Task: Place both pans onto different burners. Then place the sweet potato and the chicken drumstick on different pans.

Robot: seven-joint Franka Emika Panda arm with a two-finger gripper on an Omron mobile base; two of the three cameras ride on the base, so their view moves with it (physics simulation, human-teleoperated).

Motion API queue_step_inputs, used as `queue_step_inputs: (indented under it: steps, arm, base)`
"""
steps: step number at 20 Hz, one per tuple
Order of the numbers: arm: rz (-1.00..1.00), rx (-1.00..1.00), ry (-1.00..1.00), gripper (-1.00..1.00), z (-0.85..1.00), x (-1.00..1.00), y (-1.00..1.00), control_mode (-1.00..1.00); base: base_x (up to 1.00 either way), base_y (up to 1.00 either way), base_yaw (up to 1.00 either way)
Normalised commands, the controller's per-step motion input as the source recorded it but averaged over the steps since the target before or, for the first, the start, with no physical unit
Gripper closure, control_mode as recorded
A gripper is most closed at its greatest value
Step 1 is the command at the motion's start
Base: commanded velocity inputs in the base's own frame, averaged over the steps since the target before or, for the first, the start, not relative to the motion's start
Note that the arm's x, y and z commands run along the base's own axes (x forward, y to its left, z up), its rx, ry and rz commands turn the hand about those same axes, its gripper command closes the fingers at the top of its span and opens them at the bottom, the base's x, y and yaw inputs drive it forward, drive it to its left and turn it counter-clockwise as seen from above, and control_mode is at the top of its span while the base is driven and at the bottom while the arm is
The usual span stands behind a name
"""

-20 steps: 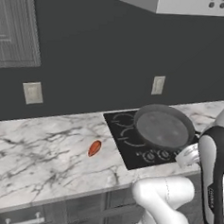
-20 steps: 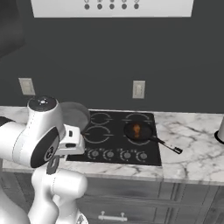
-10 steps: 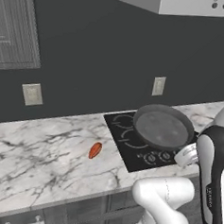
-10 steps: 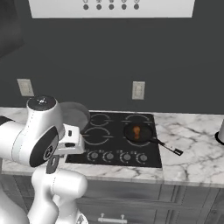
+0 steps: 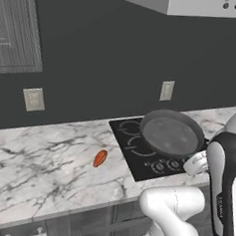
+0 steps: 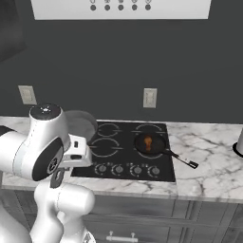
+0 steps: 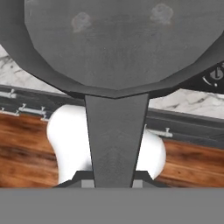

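My gripper (image 7: 113,180) is shut on the long handle of the dull grey pan (image 7: 118,39), whose handle runs down between the fingers. The grey pan (image 5: 169,134) hangs level over the left part of the black cooktop (image 5: 130,148), partly behind my arm (image 6: 47,142) in the right base view. On the front right burner sits the near-black pan (image 6: 159,147), thin handle pointing front right. The golden-brown chicken drumstick (image 6: 148,141) lies inside it. The orange-red sweet potato (image 5: 100,158) lies on the marble counter left of the cooktop.
Knobs (image 6: 126,169) line the cooktop's front. The back burners (image 6: 148,128) are bare. A range hood (image 6: 121,8) hangs above, outlets (image 6: 149,98) sit on the dark wall, and a light object (image 6: 238,142) stands at the counter's right edge.
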Motion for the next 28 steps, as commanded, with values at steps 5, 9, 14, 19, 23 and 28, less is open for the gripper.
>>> queue_step_inputs:
  steps: [5, 9, 14, 19, 23, 28]
  arm:
    - [-0.02, 0.00, 0.01, 1.00, 0.00, 0.41, 0.00, -1.00]
    - [-0.14, 0.03, 0.05, 1.00, -0.04, 0.45, 0.00, -1.00]
    - [-0.11, 0.14, 0.10, 1.00, -0.13, 0.27, 0.00, -1.00]
    - [-0.03, 0.07, 0.03, 1.00, -0.36, 0.11, 0.01, -1.00]
    - [-0.03, -0.04, -0.01, 1.00, -0.23, 0.14, 0.08, -1.00]
    - [-0.05, -0.07, -0.03, 1.00, -0.08, 0.15, 0.09, -1.00]
  base:
    - [0.00, 0.00, 0.00]
    - [0.00, 0.00, 0.00]
    - [0.00, 0.00, 0.00]
    - [0.00, 0.00, 0.00]
    - [0.00, 0.00, 0.00]
    - [0.00, 0.00, 0.00]
